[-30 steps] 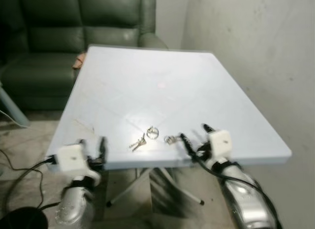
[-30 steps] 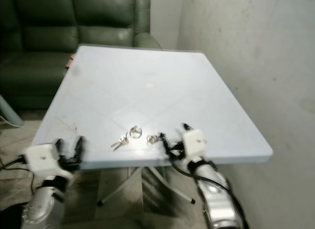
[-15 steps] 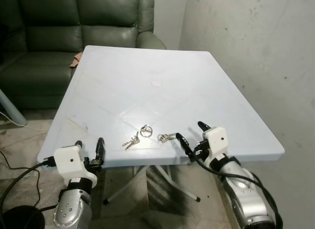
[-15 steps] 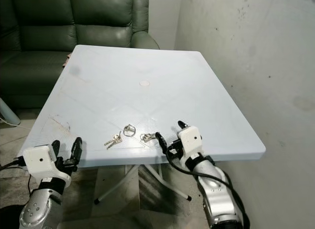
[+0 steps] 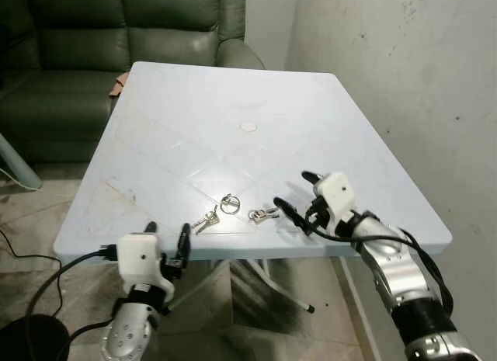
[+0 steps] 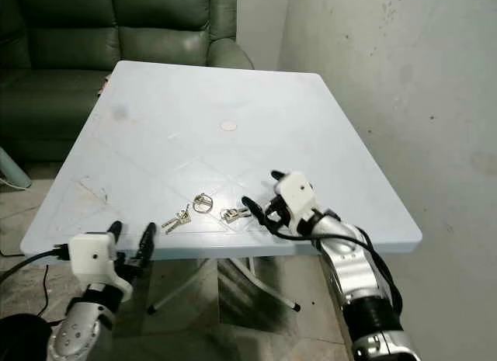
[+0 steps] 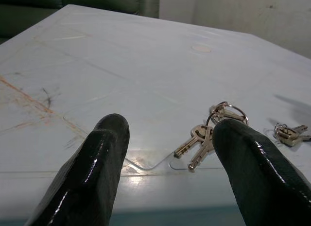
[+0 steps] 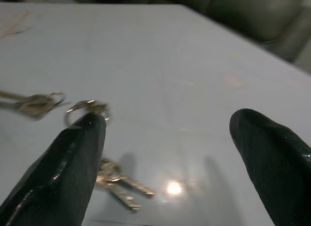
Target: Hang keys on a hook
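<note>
Pale plastic table, keys flat on it, risk of a missed or pushed pickup

Pale blue table (image 5: 233, 89) carries everything; dark green sofa (image 5: 93, 35) beyond its far edge, grey wall (image 5: 404, 81) on robot's right. No hook visible in any view, so the hanging spot is unknown from here. That alone could stall the task after pickup.

Right gripper (image 5: 298, 199) over the table's near right part, fingers spread wide, holding nothing. Small key bunch (image 5: 262, 215) lies flat on the table just off its lower fingertip, toward robot's left. Ring key bunch (image 5: 216, 213) sits further out from that gripper, same direction: a loose ring with its own key, and beside it a separate bunch of two keys on a small ring.

Left gripper (image 5: 165, 244) at the near table edge, low, also wide open and empty. In the left wrist view the two-key bunch (image 7: 209, 133) lies ahead of it, between the two fingers' lines but past the tips.

What could go wrong, judged:
- Keys are thin and flat on smooth plastic. Closing fingers may skid them, not lift them.
- All three bunches near the front edge; a push toward the robot could drop them off.
- Fingertip pressing down hard could jam on the tabletop.
- Pinching one key only lets the ring swing, awkward for hooking.
</note>
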Tool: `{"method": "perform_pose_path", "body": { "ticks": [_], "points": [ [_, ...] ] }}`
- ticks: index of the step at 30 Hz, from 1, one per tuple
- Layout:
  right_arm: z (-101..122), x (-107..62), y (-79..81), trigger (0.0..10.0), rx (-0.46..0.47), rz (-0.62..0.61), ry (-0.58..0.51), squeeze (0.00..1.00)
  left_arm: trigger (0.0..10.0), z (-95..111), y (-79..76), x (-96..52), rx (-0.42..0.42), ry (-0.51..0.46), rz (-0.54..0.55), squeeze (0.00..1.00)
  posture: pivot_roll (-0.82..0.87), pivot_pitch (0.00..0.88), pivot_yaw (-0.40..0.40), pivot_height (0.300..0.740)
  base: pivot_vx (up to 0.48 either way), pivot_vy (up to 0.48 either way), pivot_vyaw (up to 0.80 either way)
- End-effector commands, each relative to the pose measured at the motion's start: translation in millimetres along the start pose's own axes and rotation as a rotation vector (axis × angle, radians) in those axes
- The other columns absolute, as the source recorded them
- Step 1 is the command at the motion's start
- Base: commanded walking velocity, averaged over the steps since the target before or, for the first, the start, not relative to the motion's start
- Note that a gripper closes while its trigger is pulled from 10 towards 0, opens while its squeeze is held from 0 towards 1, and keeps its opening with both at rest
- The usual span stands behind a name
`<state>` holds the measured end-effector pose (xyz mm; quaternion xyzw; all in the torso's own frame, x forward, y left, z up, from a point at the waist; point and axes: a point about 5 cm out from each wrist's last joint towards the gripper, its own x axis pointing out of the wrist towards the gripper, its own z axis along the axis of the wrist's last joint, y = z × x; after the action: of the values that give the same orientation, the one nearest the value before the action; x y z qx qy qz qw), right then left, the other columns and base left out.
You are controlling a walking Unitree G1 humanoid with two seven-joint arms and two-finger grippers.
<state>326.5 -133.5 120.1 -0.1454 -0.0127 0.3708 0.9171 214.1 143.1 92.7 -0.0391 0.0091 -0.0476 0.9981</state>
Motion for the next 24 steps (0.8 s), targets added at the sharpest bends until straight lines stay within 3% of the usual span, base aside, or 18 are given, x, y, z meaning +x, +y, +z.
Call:
{"method": "perform_pose_path", "body": {
  "ticks": [1,10,24],
  "points": [
    [0,5.3,1.5,10.0,0.002,0.056,0.014,0.0,10.0,3,-3.6,-2.9,0.012,-0.005,-0.019,0.0,0.0,0.095,-0.09,0.728,0.0,0.0,0.0],
    [-3,15.7,10.0,10.0,0.019,0.204,0.051,0.0,10.0,1,-9.2,-12.8,0.014,0.017,-0.015,0.0,0.02,0.158,-0.102,0.728,0.0,0.0,0.0],
    [3,30.7,22.6,10.0,0.046,0.275,0.037,0.0,10.0,0,-13.2,-20.9,0.003,0.039,0.002,0.0,0.03,0.193,-0.12,0.728,0.0,0.0,0.0]
  ]
}}
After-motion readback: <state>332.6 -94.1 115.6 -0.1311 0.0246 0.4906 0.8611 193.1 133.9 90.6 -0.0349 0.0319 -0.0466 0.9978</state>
